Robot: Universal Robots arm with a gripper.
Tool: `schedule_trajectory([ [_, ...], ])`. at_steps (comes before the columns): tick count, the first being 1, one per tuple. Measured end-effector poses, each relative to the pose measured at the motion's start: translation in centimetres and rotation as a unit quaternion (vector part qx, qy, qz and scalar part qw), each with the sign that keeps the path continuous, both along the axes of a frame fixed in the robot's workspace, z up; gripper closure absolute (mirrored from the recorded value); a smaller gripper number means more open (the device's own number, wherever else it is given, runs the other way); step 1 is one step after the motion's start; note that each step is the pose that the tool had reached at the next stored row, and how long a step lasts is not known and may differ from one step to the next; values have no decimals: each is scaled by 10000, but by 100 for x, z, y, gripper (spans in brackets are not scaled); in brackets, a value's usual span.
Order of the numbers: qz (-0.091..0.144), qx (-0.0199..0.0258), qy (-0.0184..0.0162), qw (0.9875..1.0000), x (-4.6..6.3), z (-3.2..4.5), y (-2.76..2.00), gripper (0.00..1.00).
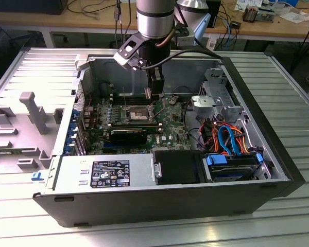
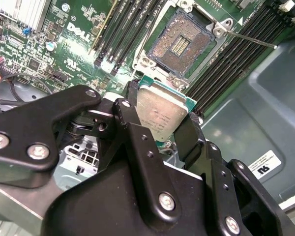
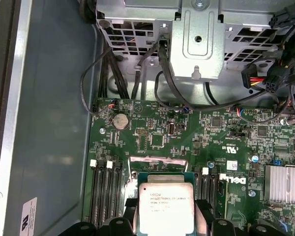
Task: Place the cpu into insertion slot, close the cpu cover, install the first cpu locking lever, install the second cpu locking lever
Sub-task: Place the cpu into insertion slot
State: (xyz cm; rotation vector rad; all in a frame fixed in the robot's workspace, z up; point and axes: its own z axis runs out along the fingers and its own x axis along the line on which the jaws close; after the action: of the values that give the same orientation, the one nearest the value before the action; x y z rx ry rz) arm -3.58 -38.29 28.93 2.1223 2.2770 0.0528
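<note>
We list: black pincer (image 2: 158, 123) gripping flat, square, silver-topped cpu (image 2: 160, 110). The exterior view puts the pincer at one o'clock of the silver-rimmed, dark-centred insertion slot (image 1: 139, 111), which lies uncovered in the second wrist view.

An electronics lab: an opened computer case (image 1: 170, 203) on a ribbed metal table (image 1: 288, 87), cable-strewn wooden workbenches (image 1: 36, 21) behind.

The open computer case (image 1: 170, 203) holds a grey power supply (image 1: 105, 172) and orange-blue cables (image 1: 227, 136).
</note>
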Motion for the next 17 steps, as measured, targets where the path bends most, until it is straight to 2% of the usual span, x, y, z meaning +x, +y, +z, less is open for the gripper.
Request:
schedule_trajectory([
  [15, -103, 0, 0, 9999, 0, -3, 0, 46],
  [17, -222, 0, 0, 9998, 0, -5, 0, 46],
])
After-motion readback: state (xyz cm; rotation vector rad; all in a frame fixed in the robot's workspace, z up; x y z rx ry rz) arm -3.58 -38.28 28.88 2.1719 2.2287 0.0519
